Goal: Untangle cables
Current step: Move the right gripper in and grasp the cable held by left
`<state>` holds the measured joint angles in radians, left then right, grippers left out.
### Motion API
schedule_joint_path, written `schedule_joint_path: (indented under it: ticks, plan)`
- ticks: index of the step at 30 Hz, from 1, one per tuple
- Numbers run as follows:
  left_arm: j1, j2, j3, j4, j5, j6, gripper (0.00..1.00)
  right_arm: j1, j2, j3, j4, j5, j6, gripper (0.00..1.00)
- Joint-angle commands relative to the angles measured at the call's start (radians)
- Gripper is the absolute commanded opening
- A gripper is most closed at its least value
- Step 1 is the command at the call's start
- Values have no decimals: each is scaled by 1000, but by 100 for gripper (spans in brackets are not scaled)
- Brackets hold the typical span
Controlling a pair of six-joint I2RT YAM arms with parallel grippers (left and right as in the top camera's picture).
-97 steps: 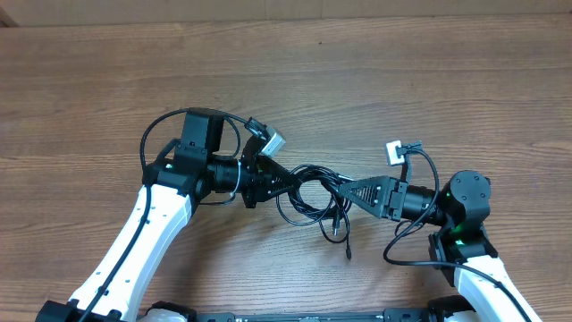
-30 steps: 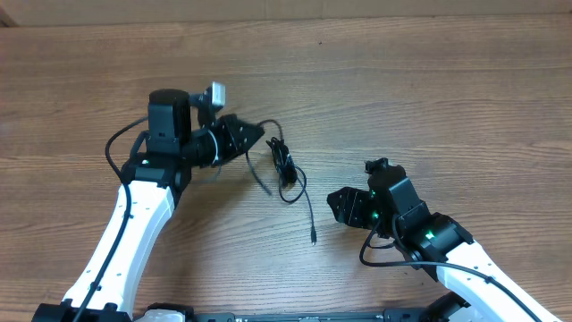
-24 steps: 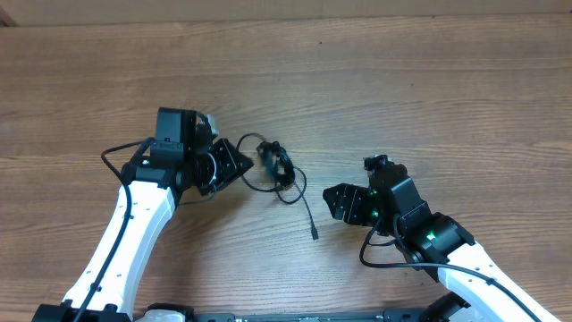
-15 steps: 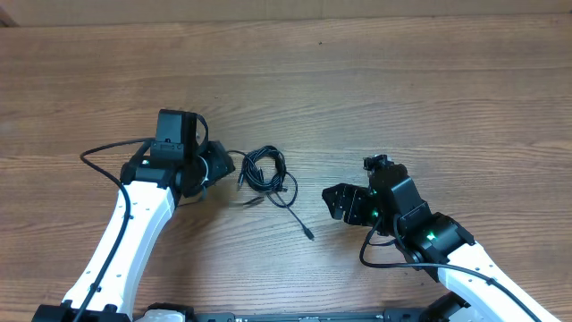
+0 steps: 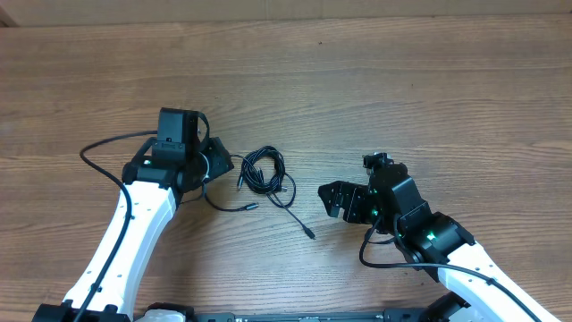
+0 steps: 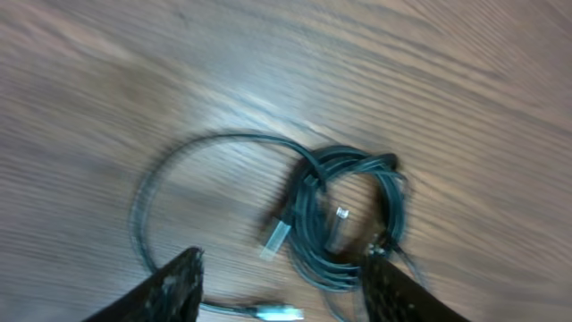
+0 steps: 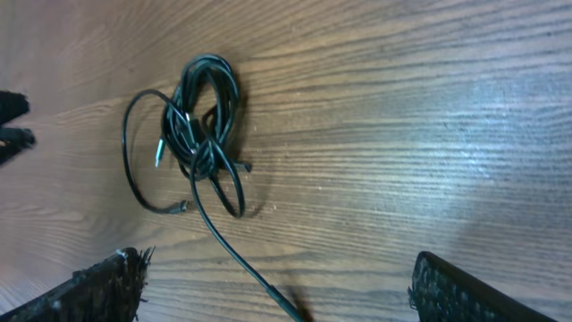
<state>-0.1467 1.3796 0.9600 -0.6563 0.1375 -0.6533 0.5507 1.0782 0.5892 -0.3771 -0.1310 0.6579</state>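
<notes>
Centrally, coiled cables [image 5: 264, 172] trail one end toward the near desk [image 5: 429, 89] edge; left gripper [image 5: 222, 165], right gripper [image 5: 327, 201] both released

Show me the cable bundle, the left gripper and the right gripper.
cable bundle [image 7: 195, 134], right wrist view, tangled middle of the coil.
left gripper [image 6: 284, 259], left wrist view, midway between fingertips.
right gripper [image 7: 279, 264], right wrist view, midway between fingertips.

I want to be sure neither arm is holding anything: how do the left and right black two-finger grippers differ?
The left black two-finger gripper sits close beside the thin black coiled cables; the right black two-finger gripper stands clearly apart from them. The right gripper's jaws gape wider than the left gripper's. Both are open, hold nothing, and point toward the cables.
</notes>
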Motion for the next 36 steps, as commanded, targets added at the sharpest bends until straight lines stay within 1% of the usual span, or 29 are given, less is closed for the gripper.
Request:
schedule_joint_path:
  ticks: [1,2,3,4,5,7,10,13,15,16,18,20,21,23,24,26,30,31,32,35,36]
  plan:
    - [-49,19,-29,8,65,-441,53,-2,-11,27,13,-1,-8,94]
    - [-58,28,-39,11,65,-525,52,-2,-11,27,12,-1,-8,94]
    - [-65,35,-45,14,65,-584,50,-2,-11,27,10,-1,-8,94]
    - [-80,55,-52,16,61,-692,49,-2,-11,27,9,-1,-8,94]
    - [-94,72,-54,19,52,-752,49,-2,-11,27,8,-1,-8,94]
    - [-119,109,-54,37,26,-813,49,-2,-11,27,8,-1,-9,94]
    - [-172,203,-54,109,-34,-821,44,-2,-11,27,8,-1,-9,94]
    - [-197,282,-54,167,-35,-821,42,-2,-11,27,4,-1,-9,94]
    - [-202,330,-54,179,-33,-821,35,-2,-11,27,-3,-2,-9,94]
    - [-202,353,-54,174,-32,-820,26,-2,-11,27,-4,-1,-9,94]
    - [-202,382,-54,156,-32,-818,19,-2,-11,27,-7,-1,-9,94]
    - [-202,401,-54,144,-33,-805,22,-2,-11,27,-7,-1,-9,94]
    - [-202,409,-54,139,-38,-804,21,-2,-11,27,-7,-1,-9,95]
    - [-202,424,-54,137,-37,-781,4,-2,-11,27,-7,-1,-9,95]
    - [-202,431,-54,136,-37,-768,4,-2,-11,27,-7,-1,-9,95]
    - [-202,437,-54,136,-38,-724,4,-2,-11,27,-7,-1,-9,95]
    - [-198,433,-48,146,-60,-512,4,-2,-11,27,-7,-2,-9,95]
    - [-189,421,-30,144,-48,-425,4,-2,-11,27,-7,-2,-9,95]
    - [-177,394,3,142,-9,-281,4,-2,-11,27,-6,-2,-9,94]
    - [-157,314,81,102,52,-53,4,-2,-11,27,2,-3,-9,93]
    - [-154,269,115,81,87,49,4,-2,-11,27,7,-14,-9,91]
